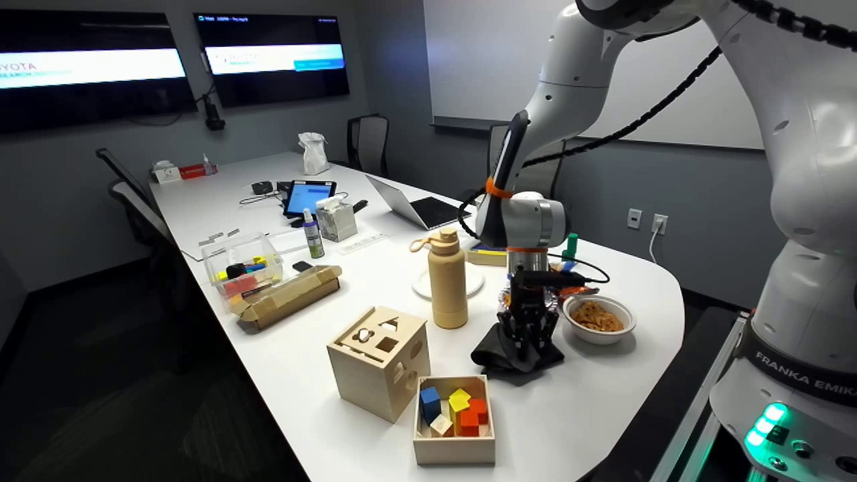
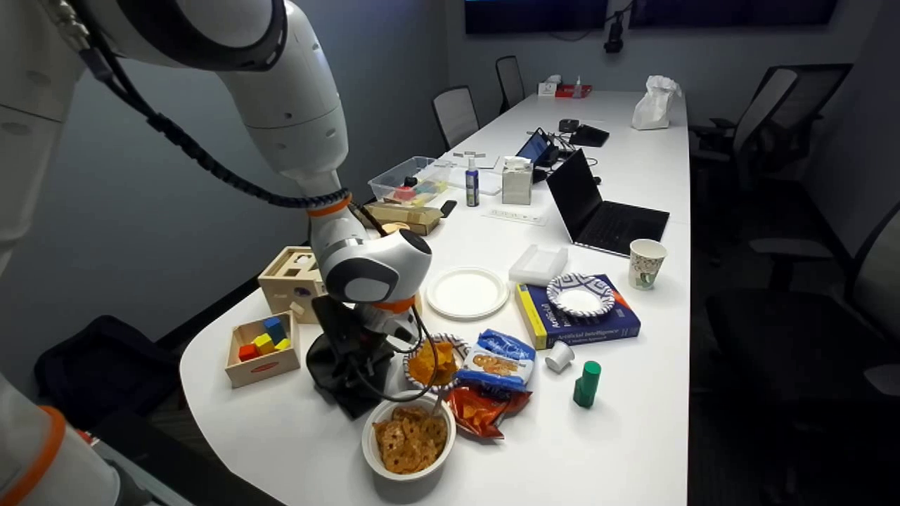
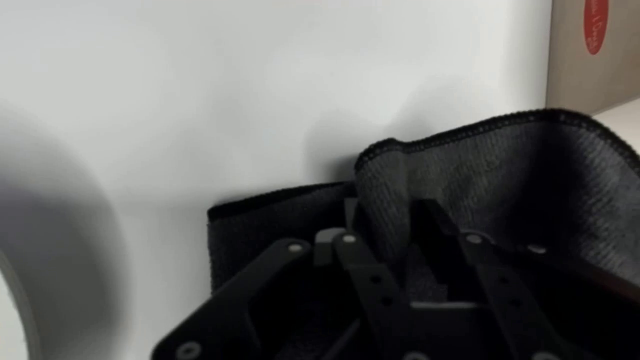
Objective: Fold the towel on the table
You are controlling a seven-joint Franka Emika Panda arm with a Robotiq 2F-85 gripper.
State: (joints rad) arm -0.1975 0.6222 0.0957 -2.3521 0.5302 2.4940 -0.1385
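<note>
The towel is a dark grey-black cloth lying bunched and partly folded near the table's rounded end. It also shows in an exterior view, partly hidden by the arm. My gripper points down onto the towel's middle. In the wrist view, the fingers stand on both sides of a raised fold of the towel, and the fold fills the space between them. A flat towel corner lies to the left of the fingers, and a raised stitched flap spreads to the right. The towel's lower part is hidden under the gripper.
A wooden tray of blocks, a shape-sorter cube and a tan bottle stand near the towel. A white food bowl sits close beside it. A patterned chip bowl, snack bags and a plate are close by.
</note>
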